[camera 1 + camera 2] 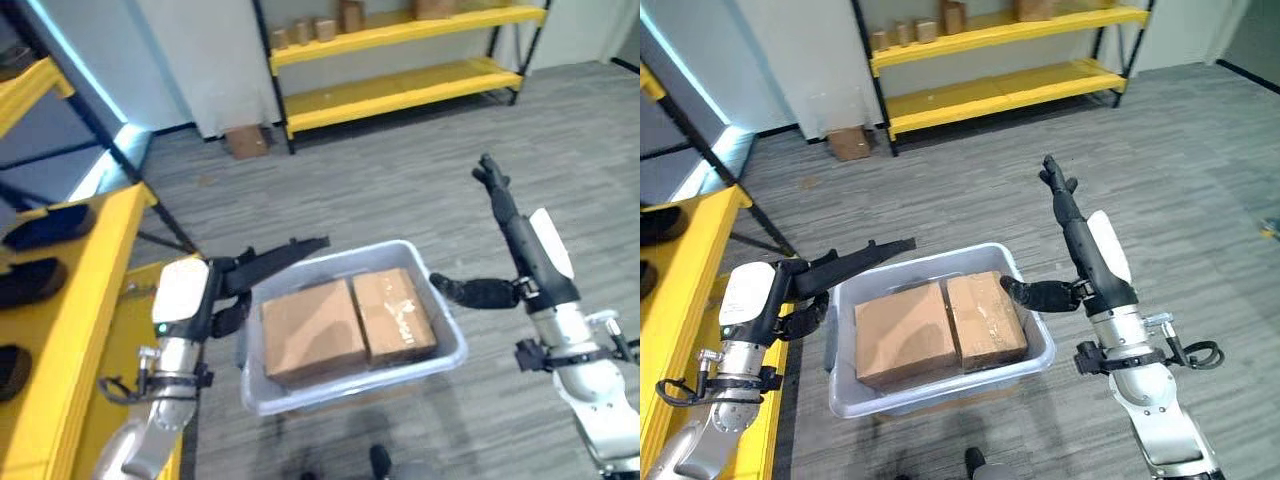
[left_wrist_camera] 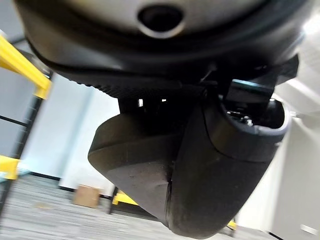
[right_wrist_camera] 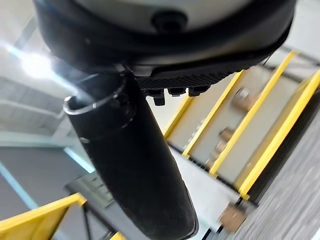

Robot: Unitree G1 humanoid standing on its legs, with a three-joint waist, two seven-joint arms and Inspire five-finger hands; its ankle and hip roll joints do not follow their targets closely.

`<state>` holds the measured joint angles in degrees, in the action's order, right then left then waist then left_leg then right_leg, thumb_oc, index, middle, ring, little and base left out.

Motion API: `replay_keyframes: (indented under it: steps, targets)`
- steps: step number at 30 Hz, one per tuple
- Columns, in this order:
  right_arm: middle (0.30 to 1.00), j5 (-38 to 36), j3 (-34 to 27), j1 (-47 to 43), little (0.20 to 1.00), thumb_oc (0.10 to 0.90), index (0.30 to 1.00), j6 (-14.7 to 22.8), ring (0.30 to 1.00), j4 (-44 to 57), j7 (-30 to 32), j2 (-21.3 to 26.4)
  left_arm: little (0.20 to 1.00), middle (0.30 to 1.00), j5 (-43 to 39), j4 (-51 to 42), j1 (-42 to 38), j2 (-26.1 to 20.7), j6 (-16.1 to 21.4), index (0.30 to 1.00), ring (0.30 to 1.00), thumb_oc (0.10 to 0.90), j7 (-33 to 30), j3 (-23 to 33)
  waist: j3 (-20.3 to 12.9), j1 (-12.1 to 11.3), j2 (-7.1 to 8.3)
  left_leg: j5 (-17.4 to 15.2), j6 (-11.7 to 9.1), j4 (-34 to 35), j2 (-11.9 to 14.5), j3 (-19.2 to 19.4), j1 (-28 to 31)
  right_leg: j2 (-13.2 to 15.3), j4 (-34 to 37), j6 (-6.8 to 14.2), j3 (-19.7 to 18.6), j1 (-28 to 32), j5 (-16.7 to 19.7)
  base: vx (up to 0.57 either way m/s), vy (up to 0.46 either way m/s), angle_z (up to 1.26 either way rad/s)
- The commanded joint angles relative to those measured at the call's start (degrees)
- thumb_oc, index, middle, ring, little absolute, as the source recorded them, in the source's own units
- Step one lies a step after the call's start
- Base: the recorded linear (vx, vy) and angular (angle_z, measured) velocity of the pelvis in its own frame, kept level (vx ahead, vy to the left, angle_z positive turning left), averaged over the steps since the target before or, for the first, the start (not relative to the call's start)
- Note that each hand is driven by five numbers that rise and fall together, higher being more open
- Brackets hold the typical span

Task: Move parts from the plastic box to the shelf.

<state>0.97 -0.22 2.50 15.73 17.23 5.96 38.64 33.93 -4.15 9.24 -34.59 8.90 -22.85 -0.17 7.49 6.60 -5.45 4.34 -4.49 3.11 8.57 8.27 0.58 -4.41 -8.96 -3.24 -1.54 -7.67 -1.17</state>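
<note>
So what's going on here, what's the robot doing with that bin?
The robot stands over a clear plastic box that holds two cardboard boxes side by side. Its left hand has straight fingers along the box's left rim, and its right hand points upward with the thumb reaching toward the right rim. Neither hand grips a part. A yellow shelf stands across the room.

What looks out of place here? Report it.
One small cardboard box sits on the floor at the foot of the far yellow shelf, apart from the boxes stored on it. The two cardboard boxes lie snug in the plastic box.
</note>
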Motion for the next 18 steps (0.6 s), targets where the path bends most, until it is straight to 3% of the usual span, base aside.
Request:
replay_keyframes:
  steps: [1,4,6,8,9,13,15,18]
  targets:
    - [1.0,-3.64,-0.58,-6.49,1.0,0.9,1.0,4.99,1.0,4.08,1.47,1.44,0.3,0.3,-3.99,-5.36,-4.09,-1.35,2.03,0.3,0.3,0.4,-7.65,8.76,-2.75,-1.08,1.69,5.06,-2.98,0.52,3.98,-5.67,-0.34,2.57,3.56,4.29,1.8,4.09,-2.42,-0.1,-0.074,0.39]
    - [1.0,-3.6,-0.43,-7.17,1.0,0.9,1.0,5.13,1.0,3.91,1.94,1.65,0.3,0.3,-4.15,-5.69,-4.55,-1.17,2.02,0.3,0.3,0.4,-8.2,8.9,-1.72,-1.85,1.96,6.33,-3.33,0.33,3.65,-6.95,-1.95,2.77,2.69,3.8,3.72,3.49,-2.82,-0.09,-0.037,0.44]
    - [1.0,-2.84,-1.19,-7.19,1.0,0.9,1.0,5.31,1.0,3.56,3.08,1.92,0.3,0.3,-4.38,-6.16,-5.6,-1.06,2.08,0.3,0.3,0.4,-8.68,8.53,-0.34,-1.67,3.21,5.66,-2.62,-1.68,3.66,-5.73,-3.64,3.9,1.07,3.29,6.88,2.24,-3.3,-0.19,-0.068,0.9]
    - [1.0,-2.07,-1.76,-6.02,1.0,0.9,1.0,5.16,1.0,3.81,2.84,1.32,0.3,0.3,-3.79,-7.17,-6.23,-0.81,2.35,0.3,0.3,0.4,-7.83,8.2,0.2,-0.93,5.69,-4.29,-0.25,-14.0,1.28,-2.5,-3.82,6.71,0.08,3.14,10.58,1.56,-3.33,-0.2,-0.072,1.58]
    - [1.0,-2.08,-1.86,-5.98,1.0,0.9,1.0,5.16,1.0,3.86,2.81,1.25,0.3,0.3,-3.79,-7.21,-6.28,-0.87,2.33,0.3,0.3,0.4,-7.8,8.18,0.16,-0.8,5.73,-4.34,-0.12,-14.63,1.21,-2.72,-4.46,6.81,0.19,3.15,10.78,1.38,-3.06,-0.1,-0.023,1.14]
    - [1.0,-1.6,-3.91,-3.09,1.0,0.9,1.0,4.99,1.0,4.47,2.58,-0.71,0.3,0.3,-3.25,-8.12,-7.04,-0.58,2.57,0.3,0.3,0.4,-7.45,8.08,-0.15,-0.06,6.76,-11.27,0.66,-17.9,-1.79,-2.51,-2.67,8.34,1.24,3.64,14.55,2.51,-3.13,-0.02,0.031,0.65]
    - [1.0,-0.91,-4.78,-2.27,1.0,0.9,1.0,4.91,1.0,4.43,3.01,-1.49,0.3,0.3,-3.29,-8.58,-6.85,-0.08,2.87,0.3,0.3,0.4,-7.43,8.25,-0.31,0.36,6.81,-10.12,1.05,-15.01,-1.82,-1.09,-3.26,9.07,1.99,4.35,16.0,3.37,-2.21,0.04,0.107,0.71]
    - [1.0,-0.46,-5.22,-1.03,1.0,0.9,1.0,4.61,1.0,4.46,2.78,-2.92,0.3,0.3,-3.29,-9.53,-4.88,0.38,3.08,0.3,0.3,0.4,-7.3,9.35,-1.46,-0.19,6.19,-8.44,0.78,-7.28,-1.74,-0.02,0.68,8.92,3.31,5.27,16.38,4.96,-1.95,0.09,0.139,0.34]
